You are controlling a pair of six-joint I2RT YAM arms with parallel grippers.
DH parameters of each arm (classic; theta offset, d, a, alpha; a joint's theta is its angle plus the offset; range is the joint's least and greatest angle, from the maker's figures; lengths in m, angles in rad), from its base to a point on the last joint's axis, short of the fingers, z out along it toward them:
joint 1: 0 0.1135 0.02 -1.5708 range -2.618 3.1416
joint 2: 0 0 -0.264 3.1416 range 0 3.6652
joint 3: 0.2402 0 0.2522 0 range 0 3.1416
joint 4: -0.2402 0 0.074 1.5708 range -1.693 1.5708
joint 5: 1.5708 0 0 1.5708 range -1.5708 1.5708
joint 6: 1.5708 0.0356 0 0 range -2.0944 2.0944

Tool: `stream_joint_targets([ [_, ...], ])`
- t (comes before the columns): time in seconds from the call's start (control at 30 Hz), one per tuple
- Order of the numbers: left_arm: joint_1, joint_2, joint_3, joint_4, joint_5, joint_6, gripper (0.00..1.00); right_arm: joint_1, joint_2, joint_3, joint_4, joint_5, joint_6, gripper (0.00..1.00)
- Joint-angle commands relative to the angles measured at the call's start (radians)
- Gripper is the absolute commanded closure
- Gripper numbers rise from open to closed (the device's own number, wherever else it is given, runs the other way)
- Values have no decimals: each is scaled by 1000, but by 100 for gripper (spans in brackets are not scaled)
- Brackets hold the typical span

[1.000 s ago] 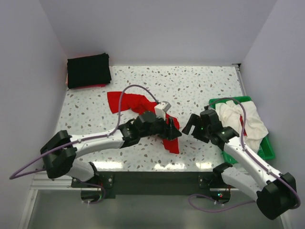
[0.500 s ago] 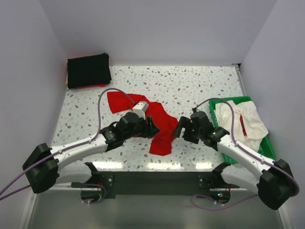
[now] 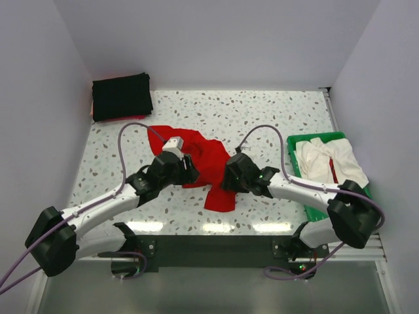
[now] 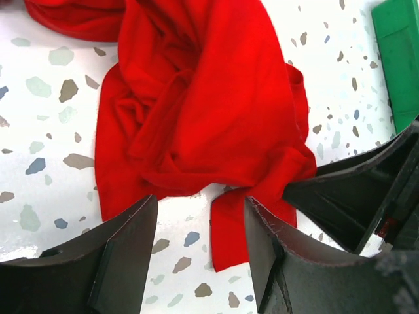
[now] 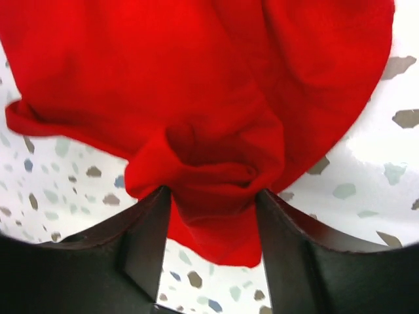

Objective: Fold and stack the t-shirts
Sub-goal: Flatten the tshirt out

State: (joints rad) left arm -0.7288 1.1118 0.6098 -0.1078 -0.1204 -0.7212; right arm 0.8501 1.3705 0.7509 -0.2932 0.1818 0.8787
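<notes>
A crumpled red t-shirt (image 3: 211,159) lies mid-table. In the right wrist view a bunch of the red t-shirt (image 5: 196,98) fills the gap of my right gripper (image 5: 213,229), touching both fingers, so it is shut on the cloth. My right gripper (image 3: 227,178) sits at the shirt's right edge. My left gripper (image 3: 189,173) is at the shirt's left edge, raised over the table. In its wrist view my left gripper (image 4: 200,242) stands open, with a loose tail of the red t-shirt (image 4: 209,98) between the fingers, ungripped. A folded black t-shirt (image 3: 122,96) lies far left.
A green tray (image 3: 314,137) at the right edge holds a whitish t-shirt (image 3: 330,160). The tray's corner (image 4: 399,59) shows in the left wrist view, as does the right arm's black body (image 4: 366,196). Walls enclose the table on three sides.
Both arms have swung left. The right gripper has reached the shirt and its jaws have narrowed onto a bunch of cloth.
</notes>
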Motion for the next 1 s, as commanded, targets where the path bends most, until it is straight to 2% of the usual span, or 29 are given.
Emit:
stream_joint_targets([
  [0.0, 16, -4, -13, -10, -25, 12, 40, 4, 51, 68, 30, 111, -6, 44],
  [0.03, 19, 3, -16, -10, -28, 5, 40, 6, 67, 86, 16, 136, -12, 56],
  [0.1, 22, 13, -31, -12, -44, -6, 40, 6, 67, 100, -33, 154, -23, 68],
  [0.13, 23, 19, -41, -6, -44, -21, 40, 6, 61, 116, -50, 159, -30, 85],
  [0.2, 31, 32, -51, 3, -41, -40, 40, 4, 24, 136, -117, 217, -53, 100],
  [0.33, 34, 65, -62, 3, -50, -82, 43, -20, -65, 194, -234, 311, -99, 100],
  [0.5, 35, 92, -96, 14, -47, -106, 48, -107, -155, 222, -290, 279, -176, 100],
  [0.63, 34, 161, -111, 46, -10, -118, 49, -129, -163, 229, -291, 245, -199, 100],
  [0.83, 34, 236, -119, 92, -12, -132, 43, -140, -174, 231, -288, 231, -211, 100],
  [0.97, 34, 270, -90, 92, -48, -136, 44, -158, -179, 243, -294, 231, -228, 100],
])
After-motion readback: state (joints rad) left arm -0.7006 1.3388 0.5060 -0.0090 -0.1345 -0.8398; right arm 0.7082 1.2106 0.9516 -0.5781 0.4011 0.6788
